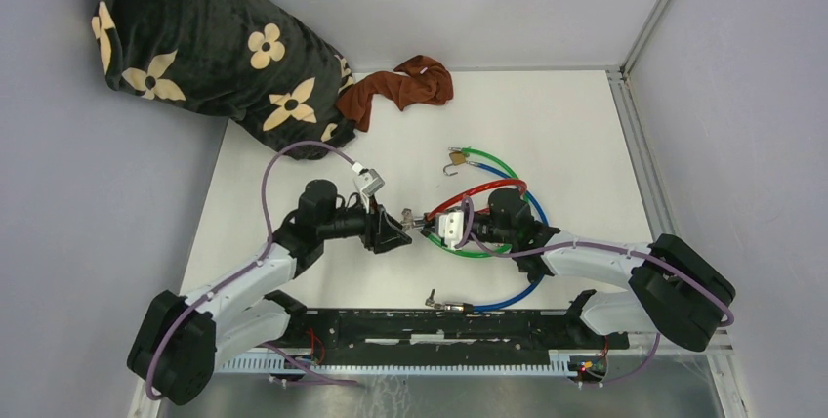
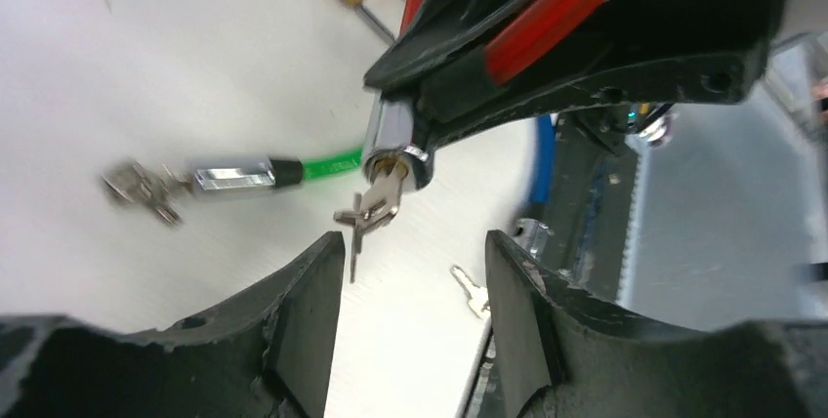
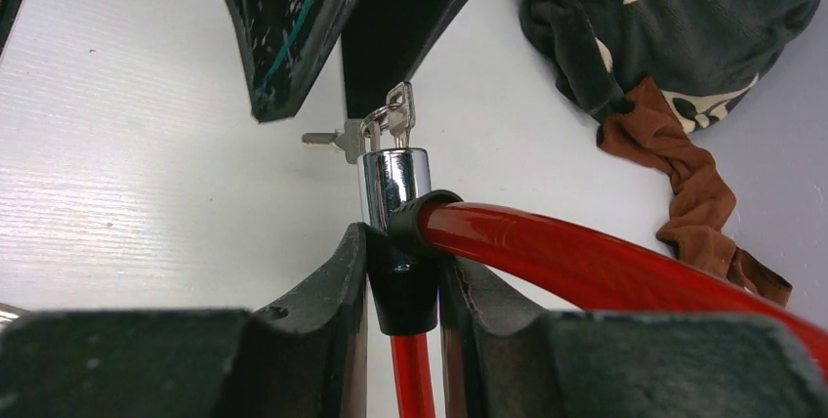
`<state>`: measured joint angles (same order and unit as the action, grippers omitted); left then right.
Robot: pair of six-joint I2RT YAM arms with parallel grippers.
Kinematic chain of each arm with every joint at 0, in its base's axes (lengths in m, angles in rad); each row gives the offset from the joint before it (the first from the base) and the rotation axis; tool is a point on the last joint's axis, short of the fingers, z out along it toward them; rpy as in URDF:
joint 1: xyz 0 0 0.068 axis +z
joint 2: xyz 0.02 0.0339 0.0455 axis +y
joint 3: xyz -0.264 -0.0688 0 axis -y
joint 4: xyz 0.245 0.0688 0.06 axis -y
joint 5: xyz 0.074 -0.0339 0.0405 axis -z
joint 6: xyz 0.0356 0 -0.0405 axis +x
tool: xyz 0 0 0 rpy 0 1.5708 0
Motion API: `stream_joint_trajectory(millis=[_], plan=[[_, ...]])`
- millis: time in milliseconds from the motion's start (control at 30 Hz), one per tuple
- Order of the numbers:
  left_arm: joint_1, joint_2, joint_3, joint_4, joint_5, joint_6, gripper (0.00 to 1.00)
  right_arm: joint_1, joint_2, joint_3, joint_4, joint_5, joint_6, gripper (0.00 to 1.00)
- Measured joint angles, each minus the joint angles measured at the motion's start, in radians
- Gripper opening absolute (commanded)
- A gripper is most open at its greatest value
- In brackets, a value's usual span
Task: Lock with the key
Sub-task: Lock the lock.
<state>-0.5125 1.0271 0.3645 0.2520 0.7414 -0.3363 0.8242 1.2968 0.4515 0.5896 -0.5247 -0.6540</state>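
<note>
The red cable lock (image 3: 586,257) ends in a chrome barrel (image 3: 393,184) with a black collar (image 3: 402,286). My right gripper (image 3: 402,252) is shut on that collar and holds the barrel toward the left arm. The key (image 2: 386,198) sits in the barrel's (image 2: 391,140) keyhole, with a ring and a spare key dangling from it (image 3: 398,110). My left gripper (image 2: 415,247) is open just short of the key, fingers on either side and touching nothing. In the top view the two grippers, left (image 1: 408,226) and right (image 1: 439,226), meet nose to nose at mid-table.
A green cable lock (image 2: 234,177) with its own keys (image 2: 142,188) lies nearby, and a blue cable (image 1: 508,296) curls to the front edge. The blue cable's key (image 2: 471,291) lies at its barrel. At the back are a brass padlock (image 1: 456,157), a brown cloth (image 1: 400,91) and a dark flowered blanket (image 1: 195,37).
</note>
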Motion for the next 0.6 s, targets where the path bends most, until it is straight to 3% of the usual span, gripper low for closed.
stream_joint_trajectory(millis=[267, 333, 433, 600], plan=[[0.012, -0.164, 0.101, -0.267, 0.021, 0.626, 0.61, -0.002, -0.002, 0.0, -0.01, 0.014, 0.002, 0.0], [0.012, -0.192, 0.102, -0.298, 0.008, 0.712, 0.59, -0.002, -0.007, 0.0, -0.024, 0.015, 0.003, 0.0], [0.012, -0.171, 0.127, -0.307, -0.031, 0.698, 0.54, -0.002, -0.021, 0.0, -0.032, 0.025, 0.005, 0.0], [0.012, -0.056, 0.181, -0.247, -0.016, 0.417, 0.5, -0.002, -0.044, 0.0, -0.03, 0.039, 0.005, 0.0]])
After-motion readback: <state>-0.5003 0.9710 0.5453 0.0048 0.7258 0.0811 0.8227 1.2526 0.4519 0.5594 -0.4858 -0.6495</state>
